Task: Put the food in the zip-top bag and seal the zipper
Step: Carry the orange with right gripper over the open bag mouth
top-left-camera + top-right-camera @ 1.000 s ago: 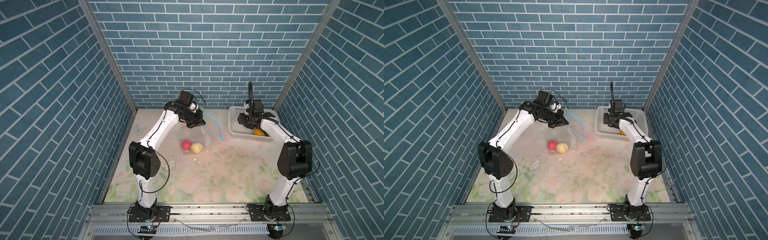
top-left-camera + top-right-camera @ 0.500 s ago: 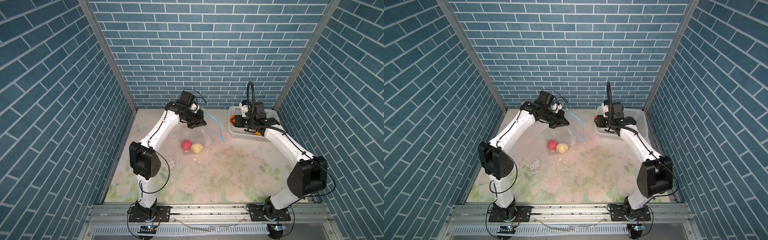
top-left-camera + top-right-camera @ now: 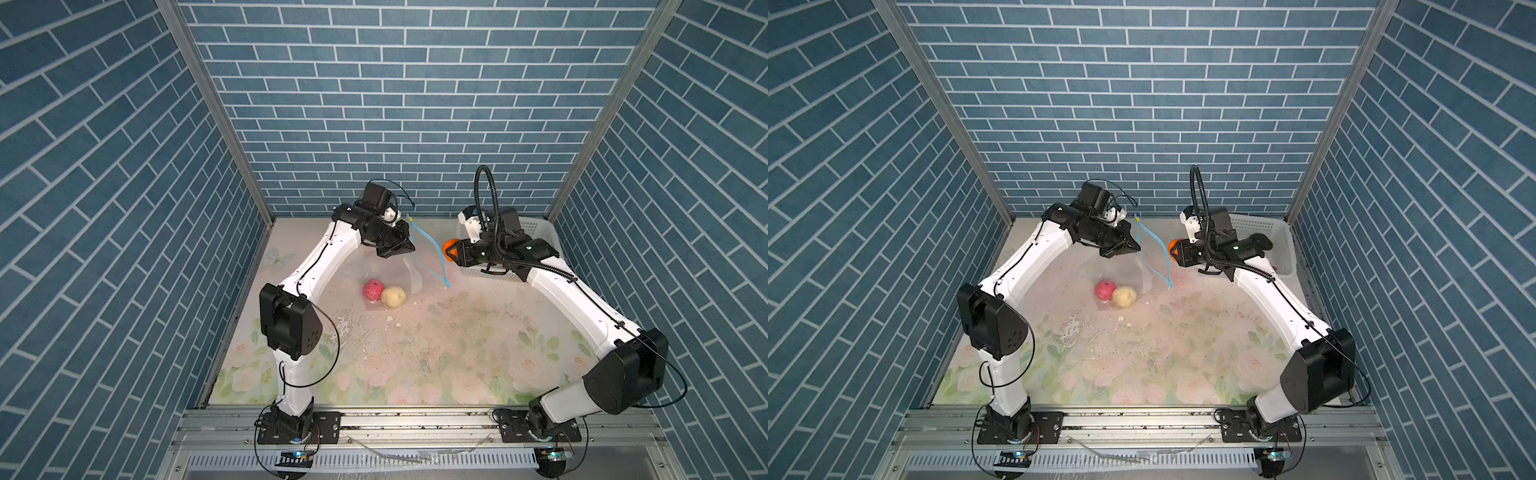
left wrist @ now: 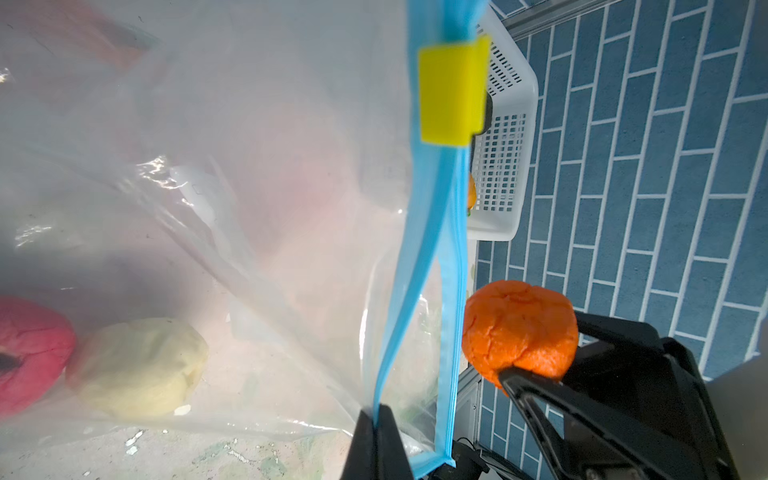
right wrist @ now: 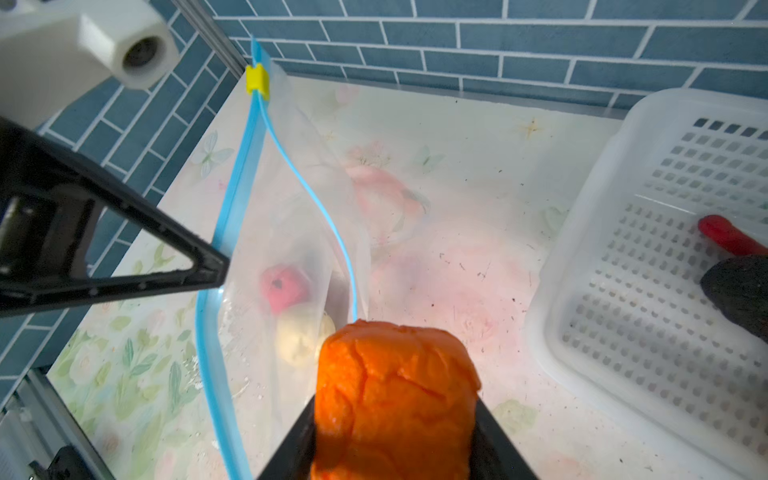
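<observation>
**Right claw at the bag mouth with the orange piece**

The right claw (image 3: 452,252) is clamped on the orange piece (image 5: 395,395), which projects past its tips. Directly ahead of this claw, just beside the piece, runs the zipper (image 5: 332,232) with its two blue lips parted.

The long axis of the mouth runs from the yellow slider (image 5: 257,83), held high, down to the tabletop (image 5: 478,187). The claw faces across that axis. The piece must therefore clear the nearer lip before it enters the gap. The gap pinches at both ends and looks widest about mid-length, so that is probably the place to aim.

On the far side of the mouth, the left claw (image 4: 376,419) is closed tight on the other lip and holds the bag (image 4: 208,166) open. Only the right arm is free to insert.

Deeper in the bag, the pink piece (image 5: 284,286) and cream piece (image 5: 303,332) lie touching, with open room beside them.

Behind the right claw stands the basket (image 5: 590,174). It holds a red strip (image 5: 731,239) and a black lump (image 5: 739,286).

Caution: pressure on the nearer lip could fold the mouth shut.
</observation>
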Controlling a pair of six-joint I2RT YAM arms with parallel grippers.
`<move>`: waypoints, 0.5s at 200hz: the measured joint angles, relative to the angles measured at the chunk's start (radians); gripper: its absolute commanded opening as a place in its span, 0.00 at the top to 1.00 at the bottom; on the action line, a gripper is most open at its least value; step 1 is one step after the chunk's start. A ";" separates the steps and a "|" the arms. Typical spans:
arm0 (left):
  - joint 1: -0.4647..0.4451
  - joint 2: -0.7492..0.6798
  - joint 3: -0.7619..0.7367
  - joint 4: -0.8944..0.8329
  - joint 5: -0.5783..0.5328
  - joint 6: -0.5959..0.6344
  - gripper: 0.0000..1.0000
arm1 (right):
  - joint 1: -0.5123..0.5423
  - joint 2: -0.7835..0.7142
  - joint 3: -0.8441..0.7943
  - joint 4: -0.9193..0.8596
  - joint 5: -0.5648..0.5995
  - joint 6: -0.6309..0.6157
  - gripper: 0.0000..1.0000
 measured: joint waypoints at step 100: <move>-0.010 -0.001 0.000 0.000 -0.003 -0.004 1.00 | 0.075 0.002 0.076 -0.050 0.008 -0.025 0.52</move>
